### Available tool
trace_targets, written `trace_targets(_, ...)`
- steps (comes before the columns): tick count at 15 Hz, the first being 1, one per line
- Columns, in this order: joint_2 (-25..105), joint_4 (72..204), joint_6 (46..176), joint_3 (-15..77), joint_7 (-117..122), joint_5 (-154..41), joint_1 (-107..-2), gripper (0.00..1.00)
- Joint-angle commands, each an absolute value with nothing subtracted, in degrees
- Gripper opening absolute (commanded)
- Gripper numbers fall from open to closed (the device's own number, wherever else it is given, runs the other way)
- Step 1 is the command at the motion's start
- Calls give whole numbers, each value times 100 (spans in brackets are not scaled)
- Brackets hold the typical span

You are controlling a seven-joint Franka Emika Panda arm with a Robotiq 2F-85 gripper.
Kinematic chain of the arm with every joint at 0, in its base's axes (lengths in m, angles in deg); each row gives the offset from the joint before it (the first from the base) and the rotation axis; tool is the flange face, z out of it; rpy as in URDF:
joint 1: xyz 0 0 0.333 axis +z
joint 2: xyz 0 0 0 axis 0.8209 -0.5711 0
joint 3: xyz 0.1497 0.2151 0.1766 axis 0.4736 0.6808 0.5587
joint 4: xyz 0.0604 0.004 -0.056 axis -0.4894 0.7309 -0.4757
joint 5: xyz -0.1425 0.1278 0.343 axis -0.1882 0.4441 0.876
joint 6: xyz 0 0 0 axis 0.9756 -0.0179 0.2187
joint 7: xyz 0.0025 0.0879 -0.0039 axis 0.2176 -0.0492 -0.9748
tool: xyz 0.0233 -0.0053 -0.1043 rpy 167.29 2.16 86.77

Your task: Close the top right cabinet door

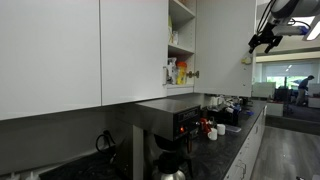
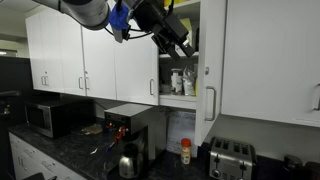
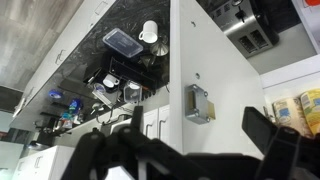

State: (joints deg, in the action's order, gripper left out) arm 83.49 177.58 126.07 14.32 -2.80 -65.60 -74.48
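The top right cabinet door (image 2: pixel 212 60) is a white flat panel with a silver bar handle (image 2: pixel 210 103). It stands swung out, leaving the shelves open. In an exterior view its face shows beside the opening (image 1: pixel 225 45). In the wrist view the door (image 3: pixel 225 60) fills the middle, with a metal lock (image 3: pixel 200 103) on it. My gripper (image 2: pixel 183 45) is open and empty, high up in front of the open cabinet and close to the door. It also shows in an exterior view (image 1: pixel 265 40) and in the wrist view (image 3: pixel 185 150), fingers spread wide.
Bottles (image 2: pixel 178 82) stand on the open shelf. Closed white wall cabinets (image 2: pixel 90 60) run along the wall. Below on the dark counter (image 2: pixel 60 145) are a microwave (image 2: pixel 55 117), a coffee machine (image 2: pixel 130 125), a carafe (image 2: pixel 130 160) and a toaster (image 2: pixel 232 158).
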Motion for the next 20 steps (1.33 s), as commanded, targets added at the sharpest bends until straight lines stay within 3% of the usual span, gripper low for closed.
trace_targets(1,7976,17496,12842,1372,-628,-6306,-7377,100)
trace_targets(20,7480,17267,13529,1055,-1630,-5270,-6790,100)
